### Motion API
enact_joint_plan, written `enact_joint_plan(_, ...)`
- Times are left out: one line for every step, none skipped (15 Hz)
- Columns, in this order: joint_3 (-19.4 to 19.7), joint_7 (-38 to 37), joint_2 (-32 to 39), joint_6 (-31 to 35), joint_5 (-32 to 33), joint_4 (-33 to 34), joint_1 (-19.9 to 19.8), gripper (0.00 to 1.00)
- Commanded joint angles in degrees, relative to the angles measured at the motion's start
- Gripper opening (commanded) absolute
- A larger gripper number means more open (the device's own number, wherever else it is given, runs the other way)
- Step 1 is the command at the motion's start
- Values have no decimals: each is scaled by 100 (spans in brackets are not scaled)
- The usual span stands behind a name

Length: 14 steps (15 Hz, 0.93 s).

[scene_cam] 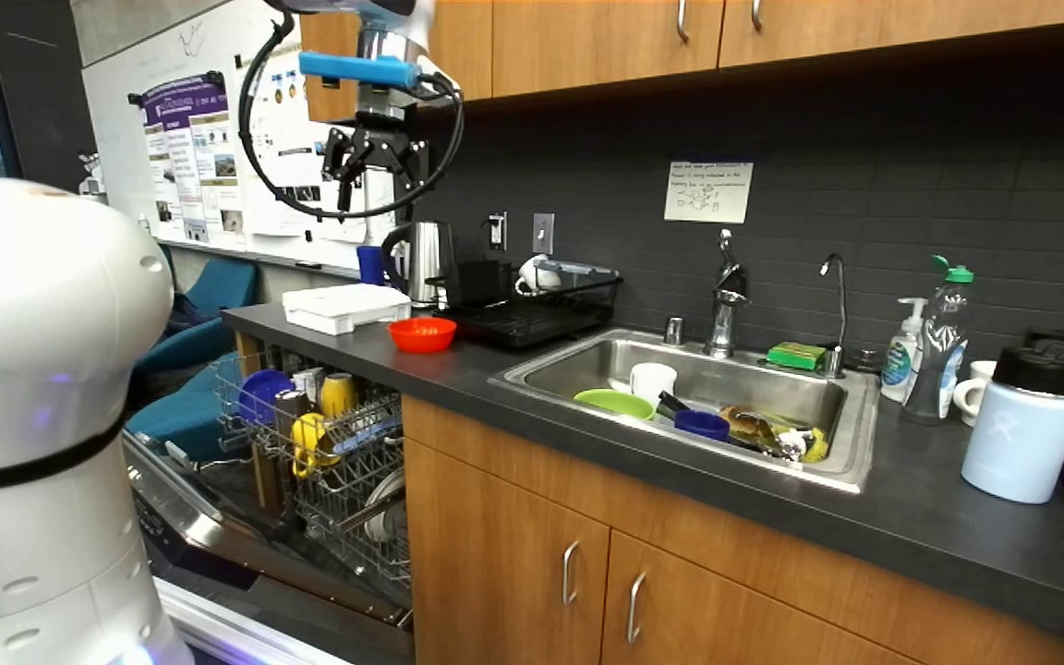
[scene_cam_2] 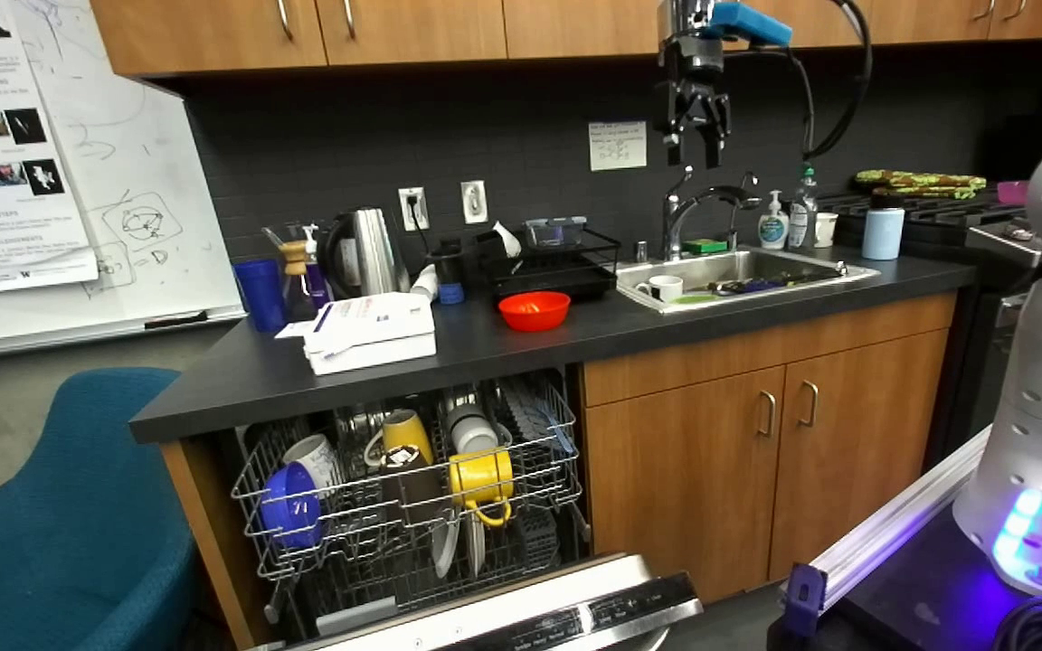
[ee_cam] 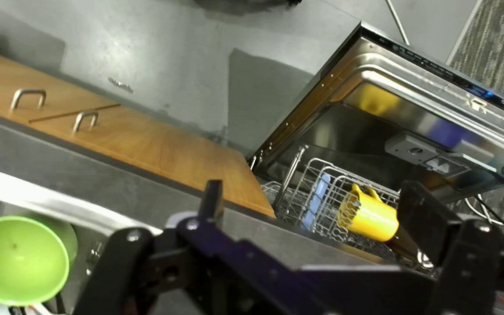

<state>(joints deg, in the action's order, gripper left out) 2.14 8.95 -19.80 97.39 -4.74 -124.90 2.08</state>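
My gripper hangs high above the counter in both exterior views (scene_cam: 375,199) (scene_cam_2: 694,155). Its fingers are wide apart with nothing between them, also in the wrist view (ee_cam: 313,197). Below it are a red bowl (scene_cam: 422,337) (scene_cam_2: 535,312) on the counter and the sink (scene_cam: 855,443). In the sink lie a green bowl (scene_cam: 615,403) (ee_cam: 18,262), a white mug (scene_cam: 652,379) (scene_cam_2: 666,287) and a dark blue bowl (scene_cam: 701,425). The pulled-out upper dishwasher rack (scene_cam_2: 349,479) holds a yellow mug (scene_cam_2: 482,476) (ee_cam: 373,216), a blue bowl (scene_cam_2: 290,506) and other cups.
The dishwasher door (scene_cam_2: 521,610) (ee_cam: 352,140) is folded down. A white box (scene_cam: 347,309), a kettle (scene_cam: 428,263) and a black dish rack (scene_cam: 532,314) stand on the counter. Soap bottles (scene_cam: 943,342) and a light blue flask (scene_cam: 1021,434) stand beyond the sink. Cabinets (scene_cam: 587,46) hang above.
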Motion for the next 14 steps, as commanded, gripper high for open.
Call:
enact_joint_plan(-299, 142, 126, 601, -170, 141, 281, 100)
enact_joint_plan(-367, 181, 173, 699, -214, 193, 373, 100)
enact_joint_plan(-432, 262, 187, 818, -259, 233, 466, 100)
enact_joint_plan(-498, 332, 209, 938, -256, 270, 536, 100)
enact_joint_plan(-566, 439, 218, 1135, -200, 296, 605, 100)
enact_joint_plan(-607, 560, 241, 1267, -181, 329, 664, 100)
enact_joint_plan(-711, 686, 261, 1515, -141, 301, 765, 100)
enact_joint_plan(-766, 858, 320, 1698, -109, 337, 834, 100)
enact_joint_plan(-816, 1033, 400, 1874, -103, 371, 906, 100)
enact_joint_plan(-846, 1226, 485, 2061, -114, 400, 972, 100)
enact_joint_plan(-870, 1422, 616, 2224, -133, 455, 1032, 100)
enact_joint_plan(-850, 1760, 756, 2314, -254, 517, 1121, 100)
enact_joint_plan(-842, 2040, 929, 2350, -334, 609, 1185, 100)
enact_joint_plan(-844, 2296, 1099, 2368, -387, 696, 1233, 100)
